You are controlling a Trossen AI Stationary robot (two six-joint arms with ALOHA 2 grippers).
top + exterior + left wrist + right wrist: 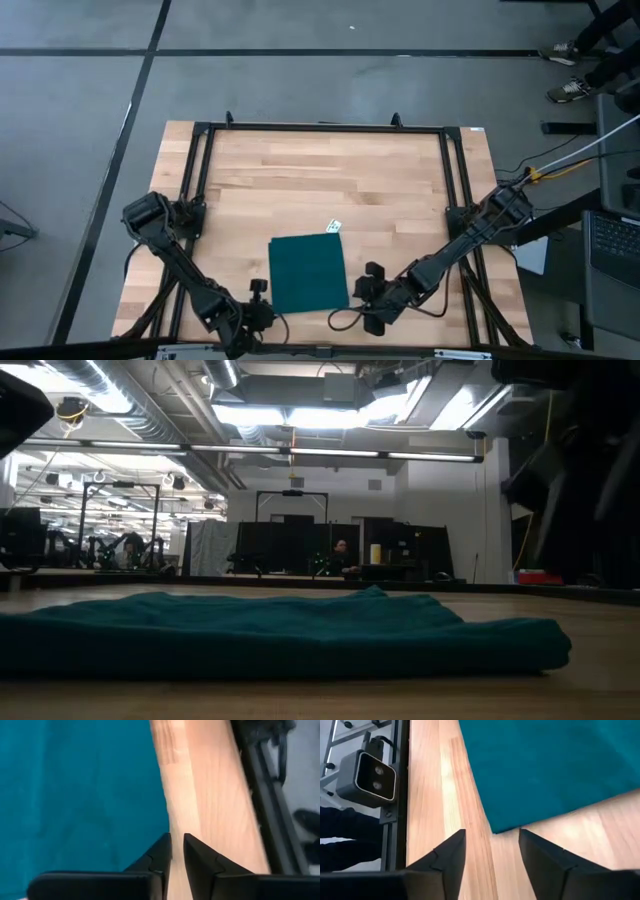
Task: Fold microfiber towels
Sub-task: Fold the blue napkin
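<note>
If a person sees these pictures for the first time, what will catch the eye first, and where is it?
First is the dark teal towel, lying flat on the near middle of the wooden table, with a small white tag at its far right corner. Next come the two dark arms: the left gripper beside the towel's near left corner, nearly shut, and the right gripper beside its near right corner, open.

My towel (308, 272) is soft cloth, matt, with a fine nap and faint creases across it; a small white tag (334, 226) sits at one corner. The table (330, 180) under it is pale wood in jointed strips, smooth with a light sheen. Its frame (320, 127) is black metal bar. My left gripper (177, 851) and right gripper (492, 851) have dark, matt, hard-looking fingers (451, 854).
</note>
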